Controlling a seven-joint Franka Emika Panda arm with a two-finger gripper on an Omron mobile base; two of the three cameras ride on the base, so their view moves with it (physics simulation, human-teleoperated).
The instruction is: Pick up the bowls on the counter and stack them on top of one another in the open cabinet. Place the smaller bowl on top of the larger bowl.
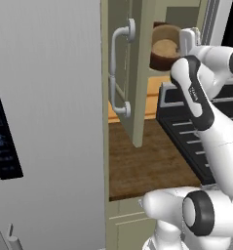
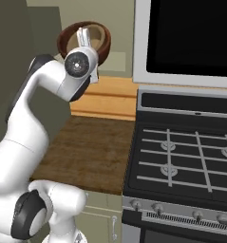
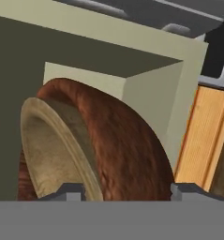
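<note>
The larger bowl (image 1: 159, 62) (image 2: 103, 45) (image 3: 127, 140), dark reddish-brown, hangs tilted at the mouth of the open cabinet (image 3: 146, 89), well above the counter (image 1: 147, 166) (image 2: 86, 147). The smaller bowl (image 1: 165, 47) (image 3: 48, 145), light tan, is nested inside it. My gripper (image 1: 186, 38) (image 2: 84, 35) (image 3: 127, 190) is shut across the stacked walls. One fingertip (image 3: 69, 191) is inside the tan bowl and the other is outside the brown one. The cabinet door (image 1: 140, 73) stands open to the left of the bowls.
A grey fridge (image 1: 45, 122) stands on the left. The black stove (image 2: 181, 156) (image 1: 186, 132) adjoins the counter on the right, with a microwave (image 2: 186, 38) above it. The door's curved white handle (image 1: 118, 73) juts out toward the fridge.
</note>
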